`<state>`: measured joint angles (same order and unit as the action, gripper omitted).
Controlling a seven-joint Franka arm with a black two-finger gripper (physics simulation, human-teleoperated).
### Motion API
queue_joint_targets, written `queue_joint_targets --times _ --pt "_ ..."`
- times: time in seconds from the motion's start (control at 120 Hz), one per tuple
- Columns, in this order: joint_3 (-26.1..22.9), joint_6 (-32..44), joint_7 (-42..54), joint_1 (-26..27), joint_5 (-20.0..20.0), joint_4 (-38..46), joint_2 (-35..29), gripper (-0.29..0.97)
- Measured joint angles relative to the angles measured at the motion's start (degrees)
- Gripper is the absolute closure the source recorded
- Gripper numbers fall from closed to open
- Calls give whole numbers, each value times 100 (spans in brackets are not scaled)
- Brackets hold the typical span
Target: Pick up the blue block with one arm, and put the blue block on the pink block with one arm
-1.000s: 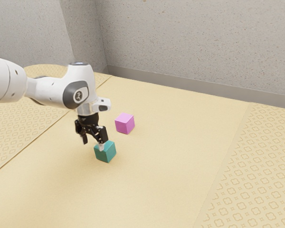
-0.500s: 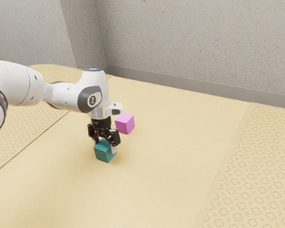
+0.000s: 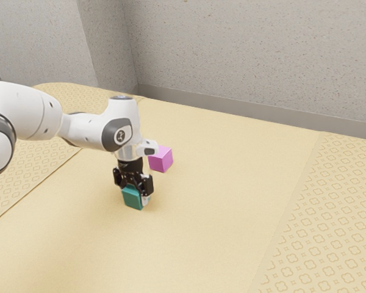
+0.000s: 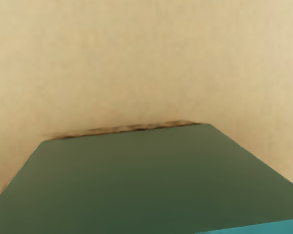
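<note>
The teal block (image 3: pixel 132 199) is a small cube, blue-green, with plain faces and sharp edges. It sits flat on the tan surface (image 3: pixel 232 201), on its smooth middle panel. In the wrist view the teal block (image 4: pixel 146 180) lies just under the hand. Its top face reads as dark green there, with a brighter teal strip at one corner and a thin dark shadow along its far edge on the surface (image 4: pixel 136 58).

The black pincer (image 3: pixel 134 191) is down over the block, covering its upper part. Whether it is clamped on the block cannot be told.

There is one teal block and one pink block (image 3: pixel 160 159). The pink one, a cube of like build, stands at 1 o'clock from the teal one in the exterior view, near but apart.

One white arm (image 3: pixel 79 128) reaches in from 9 o'clock. Patterned panels flank the plain panel, and a grey speckled wall (image 3: pixel 262 49) rises behind.
</note>
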<state>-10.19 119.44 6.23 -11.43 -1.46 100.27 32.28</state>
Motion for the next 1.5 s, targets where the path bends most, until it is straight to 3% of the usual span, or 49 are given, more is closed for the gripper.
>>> queue_joint_targets --times 0.217,0.408,0.692,1.042,1.5 --pt "52 8 -48 65 -43 -17 -15 16" --pt "78 -16 -40 113 -80 -203 -69 26" --pt "100 -293 88 122 -49 -1312 57 26" --pt "113 -570 288 122 362 -3109 964 26" --pt "437 -622 569 119 831 -3813 1478 27"
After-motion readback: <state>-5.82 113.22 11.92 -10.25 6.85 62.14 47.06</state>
